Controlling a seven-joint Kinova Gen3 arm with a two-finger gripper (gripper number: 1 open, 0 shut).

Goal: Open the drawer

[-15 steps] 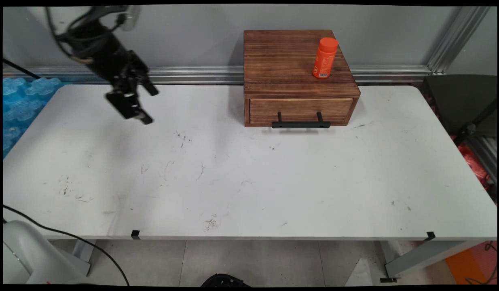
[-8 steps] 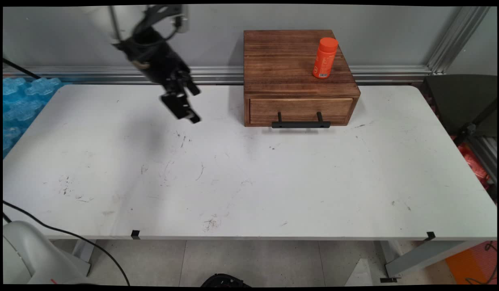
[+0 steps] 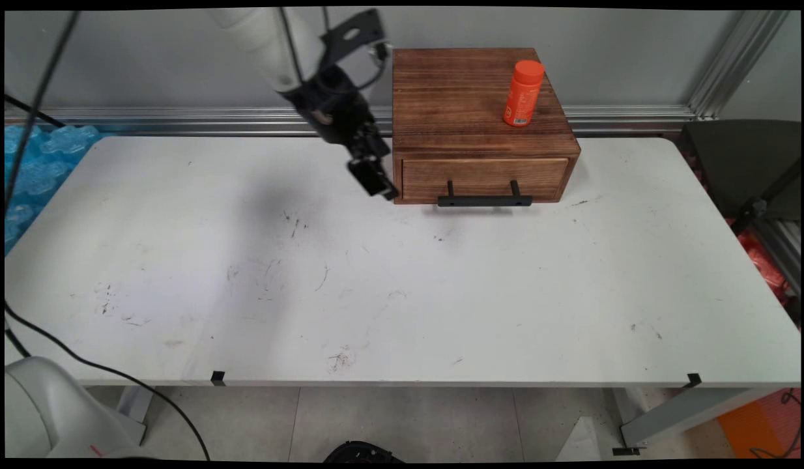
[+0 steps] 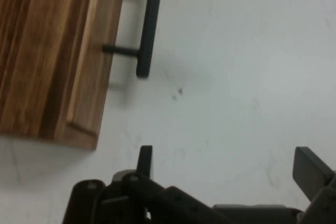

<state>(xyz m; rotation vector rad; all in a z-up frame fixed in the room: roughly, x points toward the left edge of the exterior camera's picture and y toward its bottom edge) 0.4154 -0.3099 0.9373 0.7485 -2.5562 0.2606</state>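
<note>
Black in finish, the gripper (image 3: 376,182) is held tilted above the desk (image 3: 402,293), just beside the left front corner of a brown wooden drawer box (image 3: 470,104). In the hand view the gripper (image 4: 228,169) is seen with its fingers (image 4: 311,170) spread wide and nothing held between them; only bare white desk (image 4: 252,77) is seen in the gap. The drawer (image 3: 485,178) is shut flush with the box front, and its black bar handle (image 3: 485,200) stands out from the front on two posts. The near end of the handle (image 4: 148,24) is seen clear of the fingers in the hand view, with the box corner (image 4: 79,129) to one side. An orange bottle (image 3: 523,93) stands upright on the box top, near its right edge and well apart from the gripper. Open desk surface lies to the left of the box and forward to the near edge. The box stands at the desk's far edge, near the wall.
</note>
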